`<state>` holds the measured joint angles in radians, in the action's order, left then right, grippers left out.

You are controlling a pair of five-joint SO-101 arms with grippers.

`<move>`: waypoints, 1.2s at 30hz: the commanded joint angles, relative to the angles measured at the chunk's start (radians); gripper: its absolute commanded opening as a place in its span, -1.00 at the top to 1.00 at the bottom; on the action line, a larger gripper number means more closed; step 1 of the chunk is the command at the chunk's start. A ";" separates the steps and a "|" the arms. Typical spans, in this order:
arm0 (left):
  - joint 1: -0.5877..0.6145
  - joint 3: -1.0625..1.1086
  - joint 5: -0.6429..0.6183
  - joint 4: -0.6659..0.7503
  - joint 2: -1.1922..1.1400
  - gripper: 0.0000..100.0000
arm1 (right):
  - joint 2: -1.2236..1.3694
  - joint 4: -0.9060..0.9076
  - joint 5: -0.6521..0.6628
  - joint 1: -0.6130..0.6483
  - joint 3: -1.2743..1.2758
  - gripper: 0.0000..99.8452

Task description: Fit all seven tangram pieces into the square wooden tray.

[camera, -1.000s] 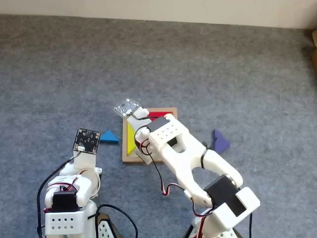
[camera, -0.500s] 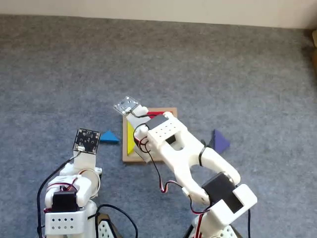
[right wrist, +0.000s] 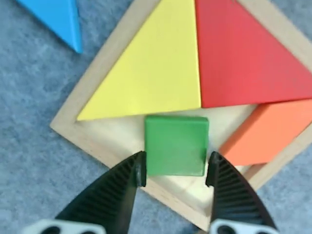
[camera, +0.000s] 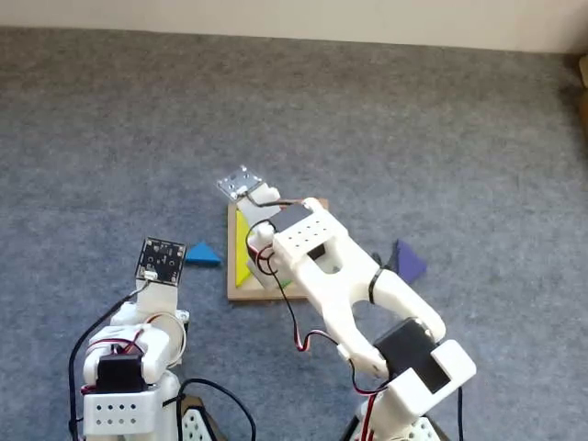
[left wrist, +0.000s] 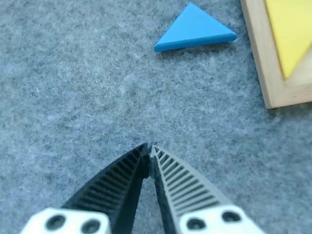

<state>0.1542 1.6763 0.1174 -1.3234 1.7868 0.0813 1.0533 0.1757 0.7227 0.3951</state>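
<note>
The square wooden tray (right wrist: pixel 92 142) holds a yellow triangle (right wrist: pixel 156 73), a red triangle (right wrist: pixel 243 53) and an orange piece (right wrist: pixel 268 134). A green square (right wrist: pixel 176 145) sits low in the tray against the yellow triangle's edge. My right gripper (right wrist: pixel 175 168) grips it, one finger against each side. In the high view the right arm covers most of the tray (camera: pixel 241 292). A blue triangle (camera: pixel 202 254) lies on the carpet left of the tray, just ahead of my left gripper (left wrist: pixel 148 148), which is shut and empty. A purple piece (camera: pixel 407 262) lies right of the tray.
Grey carpet covers the whole table. The left arm's wrist (camera: pixel 161 260) hovers beside the blue triangle (left wrist: pixel 195 30), with the tray's corner (left wrist: pixel 265 78) close by. Open carpet lies beyond the tray and to both sides.
My right gripper has shifted slightly right and farther out over the tray. The left arm has not moved.
</note>
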 commanded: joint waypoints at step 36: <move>0.012 0.021 -0.009 -0.003 0.041 0.93 | -0.113 0.183 -0.256 -0.427 -0.002 0.61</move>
<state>0.1542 1.6763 0.1174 -1.3234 1.7868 -0.0215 1.2405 -0.0606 0.2394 0.4534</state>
